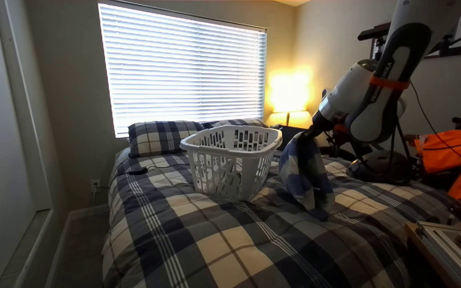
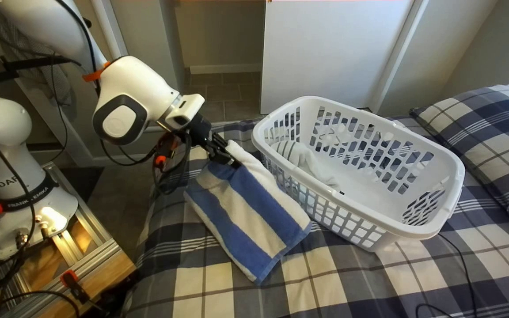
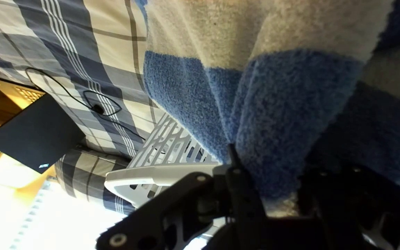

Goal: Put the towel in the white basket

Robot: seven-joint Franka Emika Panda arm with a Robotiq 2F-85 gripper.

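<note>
While the pincer [image 2: 232, 154] is clamped on the upper end of the striped towel [image 2: 250, 207], we see it hang, blue with pale bands, outside the white basket [image 1: 250, 172]. In the wrist view, we find it bunched in folds within that grip. We cannot tell whether its lower end touches the plaid bedspread [image 2: 325, 282]. Just beside the towel, we note the basket standing upright on the bedspread, with a pale cloth [image 2: 305, 161] lying inside near one end. Beyond the basket, in an exterior view, we locate the plaid pillows [image 1: 166, 138], a lit lamp [image 1: 288, 94] and the slatted window blinds [image 1: 186, 68].
</note>
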